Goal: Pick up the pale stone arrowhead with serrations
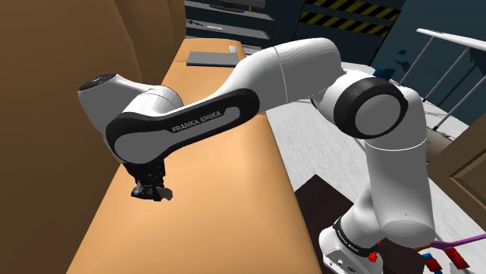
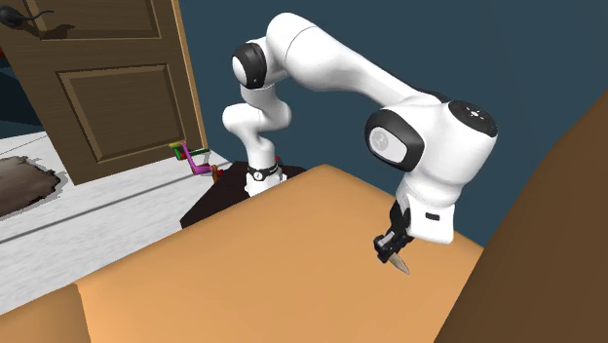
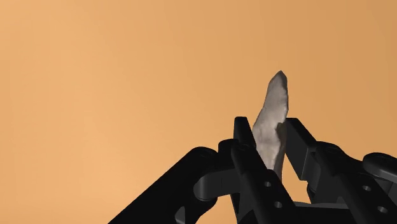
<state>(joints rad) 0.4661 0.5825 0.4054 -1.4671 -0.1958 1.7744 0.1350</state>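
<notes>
1. Tool [image 3: 268,137] is clenched on the arrowhead [image 3: 275,105]. A black finger presses each flat face at the broad end, and the point juts past the fingertips toward the desk [image 3: 95,76].
2. Second exterior view: arrowhead [image 2: 402,263] hangs tip-down under the tool [image 2: 393,246], close over the orange desk [image 2: 244,273], toward that view's right. Cannot tell whether the tip clears the surface.
3. Handling, judged: small, light, rigid; a pale, thin blade. The notched edges and tip are probably brittle, and the smooth faces may let it pivot in a pinch.
4. Best hold: across the flat faces near the thicker base, as here, keeping off the edges.
</notes>
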